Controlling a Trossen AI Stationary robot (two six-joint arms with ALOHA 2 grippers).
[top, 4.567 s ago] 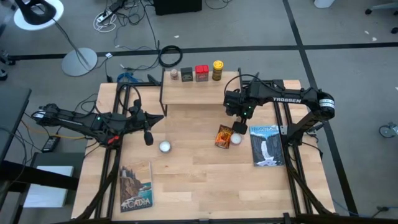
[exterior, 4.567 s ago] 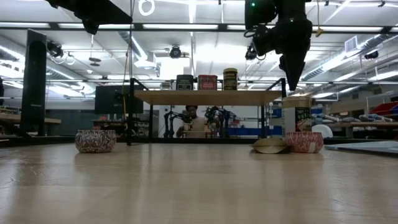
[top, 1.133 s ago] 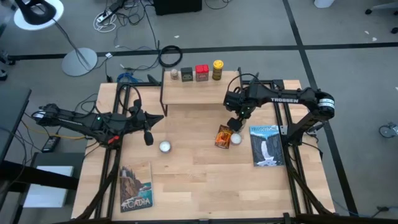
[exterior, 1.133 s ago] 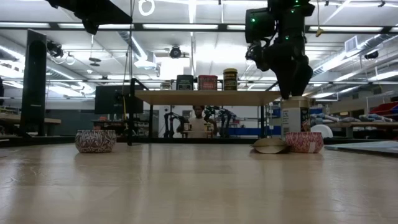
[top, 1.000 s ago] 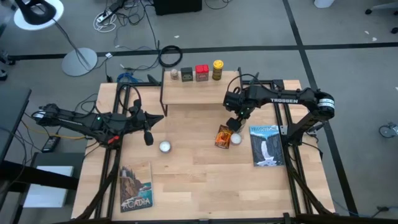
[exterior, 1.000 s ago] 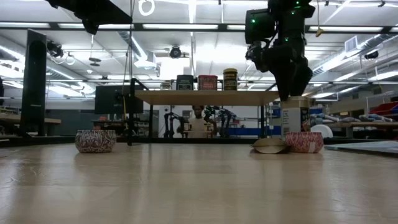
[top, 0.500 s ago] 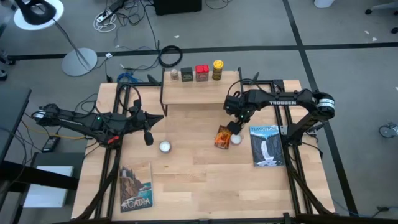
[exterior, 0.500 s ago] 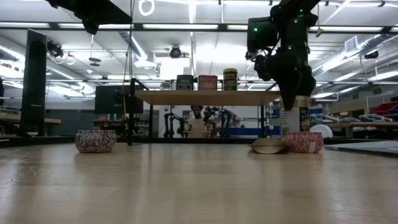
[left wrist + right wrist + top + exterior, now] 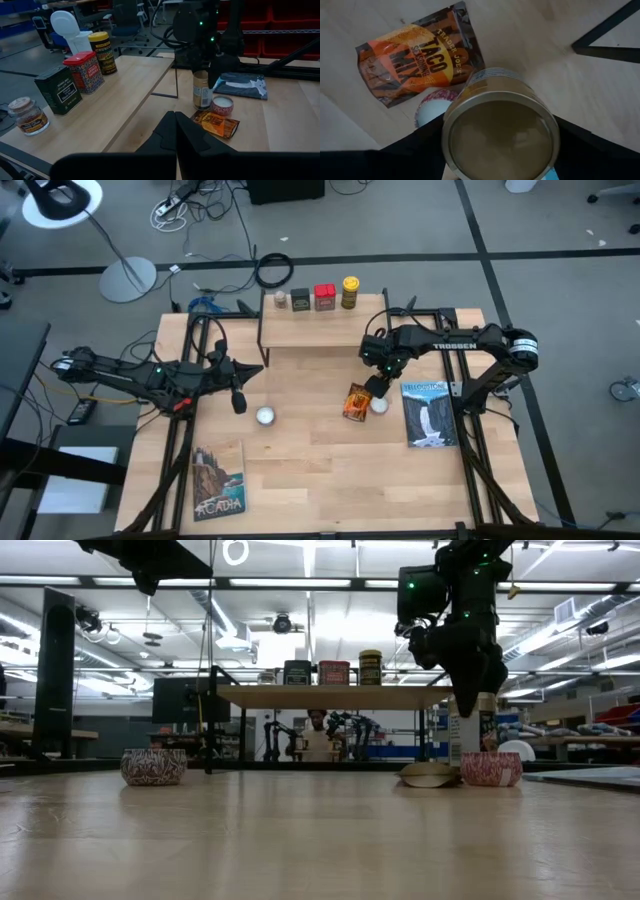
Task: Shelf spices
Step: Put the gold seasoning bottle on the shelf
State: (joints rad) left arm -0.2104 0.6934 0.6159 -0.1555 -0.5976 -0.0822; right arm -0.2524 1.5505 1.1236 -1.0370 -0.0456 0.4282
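The tan jar's (image 9: 501, 130) base is hidden by its own lid in the right wrist view, flanked by the right end effector (image 9: 378, 379), which is closed on the jar.

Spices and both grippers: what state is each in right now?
tan cylindrical jar: upright on the table, between the right gripper's fingers
orange packet: lying flat on the table
red tin: upright on the shelf
dark tin: upright on the shelf
yellow jar: upright on the shelf
small jar: upright on the shelf
right gripper: around the tan jar
left gripper: shut, empty
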